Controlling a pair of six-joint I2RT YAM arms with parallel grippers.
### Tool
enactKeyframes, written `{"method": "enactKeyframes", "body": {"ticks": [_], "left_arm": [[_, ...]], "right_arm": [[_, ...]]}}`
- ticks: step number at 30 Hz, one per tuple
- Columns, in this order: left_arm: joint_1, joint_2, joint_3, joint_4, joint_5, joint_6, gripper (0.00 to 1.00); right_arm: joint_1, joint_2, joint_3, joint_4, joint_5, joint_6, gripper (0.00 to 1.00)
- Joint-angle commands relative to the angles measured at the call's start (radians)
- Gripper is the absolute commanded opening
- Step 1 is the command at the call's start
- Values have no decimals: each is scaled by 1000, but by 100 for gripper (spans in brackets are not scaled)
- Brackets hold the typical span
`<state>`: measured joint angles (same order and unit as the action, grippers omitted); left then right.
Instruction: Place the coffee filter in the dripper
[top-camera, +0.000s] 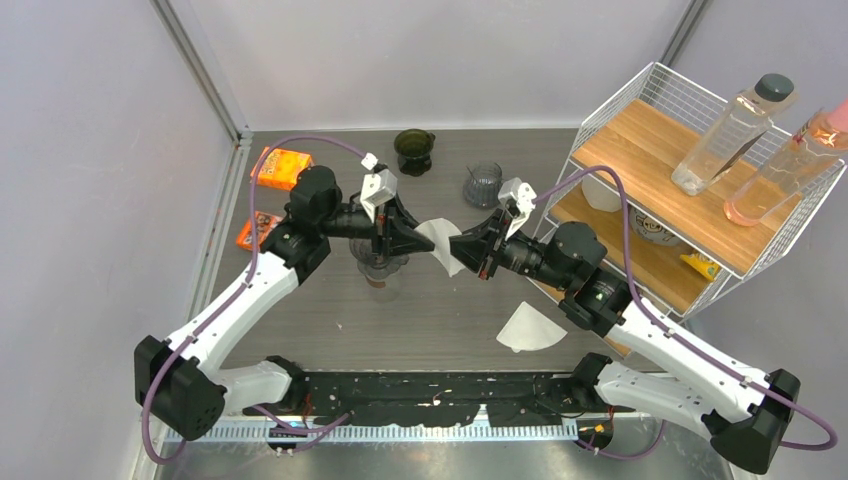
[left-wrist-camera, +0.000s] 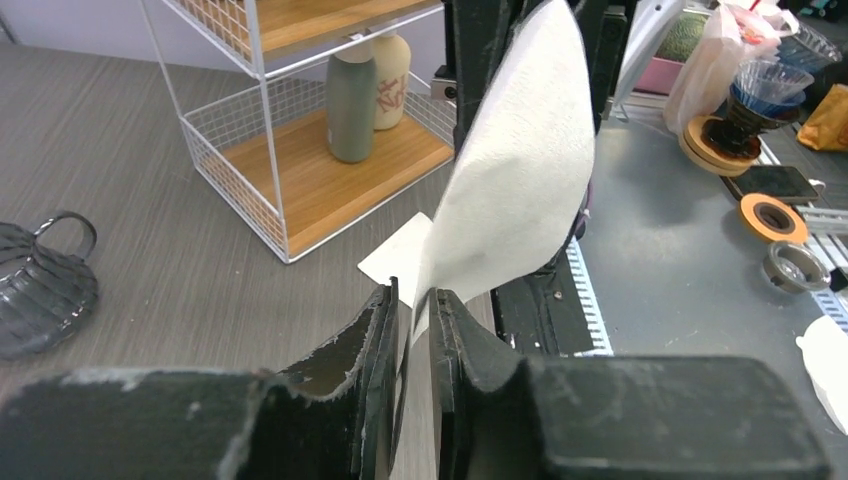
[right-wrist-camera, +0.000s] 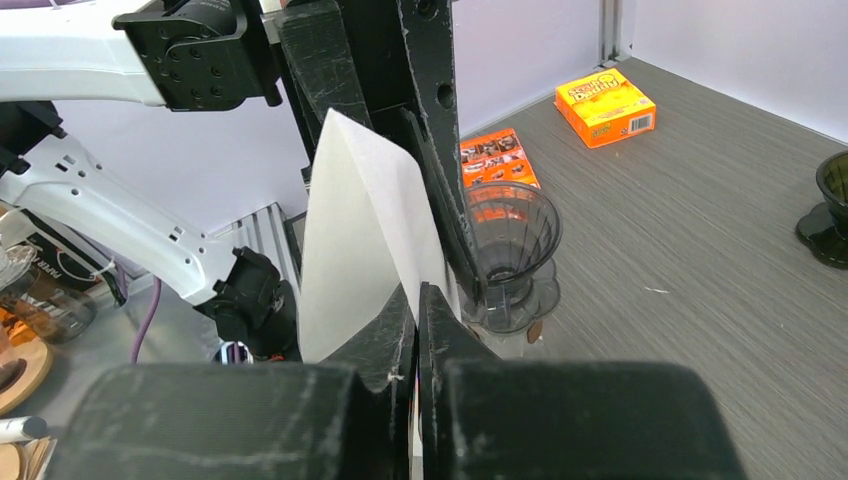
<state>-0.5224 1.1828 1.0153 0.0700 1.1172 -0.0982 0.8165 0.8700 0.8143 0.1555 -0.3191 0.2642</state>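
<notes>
White paper, the filter (top-camera: 440, 243), is held in the air between the two grippers, just beside the dripper (right-wrist-camera: 512, 235) and not yet in it. The right gripper (right-wrist-camera: 418, 320) is closed tight on the filter's lower corner. The left gripper (left-wrist-camera: 412, 320) is parted by a narrow gap only, and the filter's opposite edge is seen standing in that gap; whether the fingers (left-wrist-camera: 380, 335) press on the paper cannot be told. The dripper, of smoky clear plastic, is set on the table (top-camera: 440, 310) right under the left gripper, and the bare ribbed wall of its cone is seen from the right wrist. A second filter (top-camera: 530, 328) lies flat on the table near the right arm. A dark cup (top-camera: 413, 150) and a glass cup (top-camera: 483, 184) are placed at the far edge. On the wire rack (top-camera: 640, 150), a clear bottle (top-camera: 730, 135) and a bottle of pink liquid (top-camera: 790, 170) are kept on the top wooden shelf. Two orange boxes (top-camera: 281, 167) lie at the far left.
</notes>
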Motion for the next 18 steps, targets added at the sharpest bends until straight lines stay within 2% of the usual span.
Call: {"method": "enactKeyframes", "body": {"ticks": [1,4,5,6,7,8,13,18], "left_arm": [[-1,4,42,20,-51,-29,26],[-1,10,50,7,-80,-38,43],[-1,8,51,-2,-103,-40,54],[-1,4,51,-5,-134,-49,68],[0,0,49,1,-172,-64,86],[-1,-4,46,13,-209,-86,98],[-13,-20,68,1,-442,-171,99],[-124,-6,111,-95,-887,-153,100]], "right_arm": [[0,-3,67,-15,50,-19,5],[0,11,87,-52,101,-14,5],[-1,14,90,-58,114,-10,5],[-1,14,96,-74,150,-9,5],[-1,17,101,-86,170,-12,5],[-1,18,115,-119,232,-15,5],[0,77,189,-309,562,48,5],[0,220,337,-528,843,257,5]]}}
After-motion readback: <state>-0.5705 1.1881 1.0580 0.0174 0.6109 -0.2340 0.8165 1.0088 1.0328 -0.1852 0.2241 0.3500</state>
